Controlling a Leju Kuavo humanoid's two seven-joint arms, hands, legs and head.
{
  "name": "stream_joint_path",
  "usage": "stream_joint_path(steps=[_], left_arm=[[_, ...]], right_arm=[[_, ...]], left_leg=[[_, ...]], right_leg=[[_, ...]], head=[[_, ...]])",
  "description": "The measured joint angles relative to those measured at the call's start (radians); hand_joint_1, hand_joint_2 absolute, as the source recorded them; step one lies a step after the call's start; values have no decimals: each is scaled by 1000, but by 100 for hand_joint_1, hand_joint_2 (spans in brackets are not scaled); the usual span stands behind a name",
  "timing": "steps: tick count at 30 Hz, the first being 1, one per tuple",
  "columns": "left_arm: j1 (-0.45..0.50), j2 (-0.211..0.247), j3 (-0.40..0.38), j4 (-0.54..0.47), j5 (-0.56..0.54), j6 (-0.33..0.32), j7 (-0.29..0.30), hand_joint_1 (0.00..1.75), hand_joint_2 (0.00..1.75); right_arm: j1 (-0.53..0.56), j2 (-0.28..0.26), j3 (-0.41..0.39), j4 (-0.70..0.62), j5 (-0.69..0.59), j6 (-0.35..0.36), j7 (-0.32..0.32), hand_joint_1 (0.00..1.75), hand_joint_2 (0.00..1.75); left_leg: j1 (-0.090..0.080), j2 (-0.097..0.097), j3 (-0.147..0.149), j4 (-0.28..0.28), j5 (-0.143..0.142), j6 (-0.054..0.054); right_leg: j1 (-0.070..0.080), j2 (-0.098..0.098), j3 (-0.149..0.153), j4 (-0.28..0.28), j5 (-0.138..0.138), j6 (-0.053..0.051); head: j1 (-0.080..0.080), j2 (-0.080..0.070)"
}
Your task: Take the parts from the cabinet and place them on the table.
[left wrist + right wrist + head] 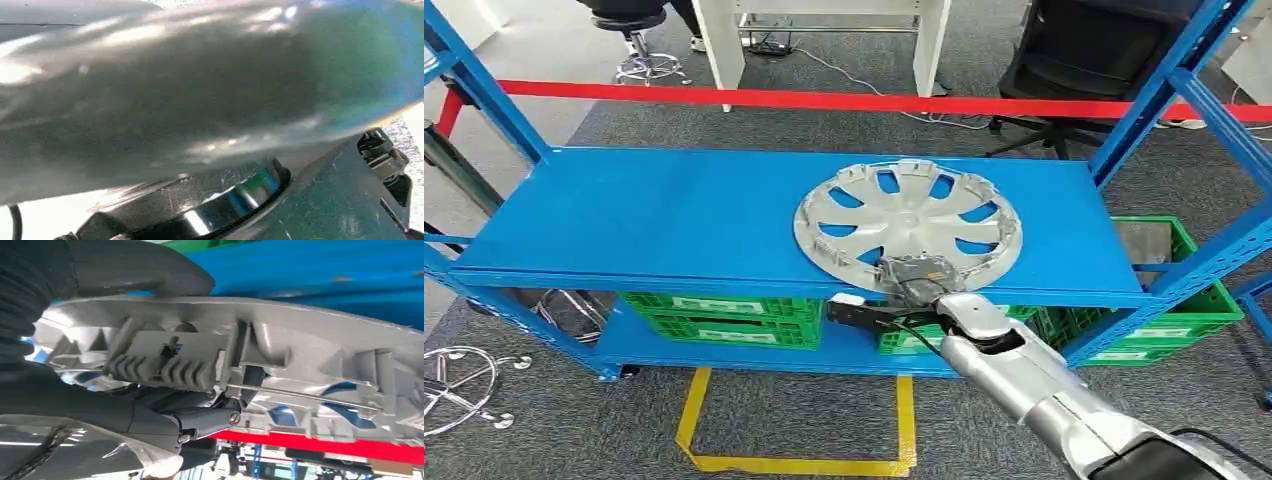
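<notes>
A silver wheel cover with several spoke openings lies on the blue top shelf of the cabinet, right of centre, its near rim at the shelf's front edge. My right hand grips that near rim, with the silver arm reaching in from the lower right. In the right wrist view the thick thumb lies on one face of the wheel cover and dark fingers press the ribbed other face.
Green crates stand on the lower shelf, another at the right. Blue uprights frame the rack. Red tape runs behind it. A yellow floor outline lies in front, with a chair base at the left.
</notes>
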Motion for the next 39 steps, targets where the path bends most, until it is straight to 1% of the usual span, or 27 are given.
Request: stream_joint_path(steps=[2, 4, 8, 9, 10, 11, 12, 14, 15, 17, 19, 23, 26, 28, 34, 37, 39], left_arm=[[0, 0, 2, 0, -3, -12, 0, 0, 0], [0, 0, 3, 0, -3, -14, -5, 0, 0], [1, -1, 9, 0, -2, -15, -15, 0, 0], [1, -3, 10, 0, -1, -8, -16, 0, 0], [1, -6, 13, 0, -1, 4, -17, 0, 0], [1, -13, 18, 0, -3, 21, -16, 0, 0], [0, -17, 22, 0, -5, 30, -15, 0, 0], [-1, -26, 26, 0, -12, 40, -10, 0, 0], [-1, -29, 27, 0, -17, 44, -9, 0, 0], [1, -36, 27, 0, -28, 54, -10, 0, 0], [4, -41, 28, 0, -37, 64, -12, 0, 0], [0, -50, 30, 0, -52, 71, -12, 0, 0], [-3, -55, 33, 0, -59, 79, -12, 0, 0], [-6, -56, 33, 0, -61, 80, -12, 0, 0], [-15, -60, 34, 0, -67, 81, -12, 0, 0], [-14, -61, 34, 0, -69, 81, -12, 0, 0], [-13, -61, 34, 0, -74, 82, -12, 0, 0]], right_arm=[[-3, 0, 0, -12, -16, -9, -6, 175, 175], [0, 0, 1, -33, -25, -43, -9, 175, 175], [9, 0, 1, -64, -21, -79, -9, 175, 175], [16, 0, 1, -76, -6, -113, -10, 175, 175], [28, 0, 1, -96, 17, -167, -12, 175, 175], [45, 1, 1, -129, 53, -236, -11, 175, 175], [57, 3, 1, -158, 81, -268, -6, 175, 175], [66, 9, 0, -214, 124, -294, -2, 175, 175], [78, 9, -1, -236, 147, -318, -2, 175, 175], [106, 10, -9, -284, 217, -413, -15, 175, 175], [130, 15, -16, -335, 277, -487, -26, 175, 175], [149, 24, -25, -452, 362, -576, -45, 175, 175], [164, 25, -35, -534, 414, -602, -62, 175, 175], [172, 25, -38, -583, 428, -602, -71, 175, 175], [181, 28, -43, -652, 434, -603, -72, 175, 175], [188, 29, -50, -677, 434, -603, -104, 175, 175], [197, 31, -59, -710, 434, -603, -148, 175, 175]], left_leg=[[0, 0, 0, 0, 0, 0], [0, 0, 0, 0, 0, 0], [0, 0, -1, 0, 0, 0], [0, 0, -1, 0, 0, 0], [0, -1, -1, 0, 0, 0], [0, -1, -2, 0, 0, 0], [0, -1, -2, 0, 0, 0], [0, 0, -2, 0, 0, 0], [0, -1, -2, 0, 0, 0], [0, -3, -4, 0, 0, 0], [0, -3, -5, 0, 0, 0], [0, -3, -6, 0, 0, 0], [0, -3, -6, 0, 0, 0], [0, -3, -6, 0, 0, 0], [0, -3, -6, 0, 0, 0], [0, -3, -6, 0, 0, 0], [0, -3, -6, 0, 0, 0]], right_leg=[[0, 0, 0, 0, 0, 0], [0, 0, 0, 0, 0, 0], [0, 0, 0, 0, 0, 0], [0, 0, -1, 0, 0, 0], [0, -1, -1, 0, 0, 0], [0, -1, -1, 0, 0, 0], [0, 0, -2, 0, 0, 0], [0, 1, -3, 0, 0, 0], [0, -1, -3, 0, 0, 0], [0, -3, -3, 0, 0, 0], [0, -3, -5, 0, 0, 0], [0, -3, -5, 0, 0, 0], [0, -3, -5, 0, 0, 0], [0, -3, -5, 0, 0, 0], [0, -3, -5, 0, 0, 0], [0, -3, -5, 0, 0, 0], [0, -3, -5, 0, 0, 0]], head=[[0, 0], [0, 0], [0, 0], [0, 0], [0, 0], [0, 0], [0, 0], [-1, 0], [0, 0], [0, 0], [0, 0], [0, 0], [0, 0], [0, 0], [0, 0], [0, 0], [0, 0]])
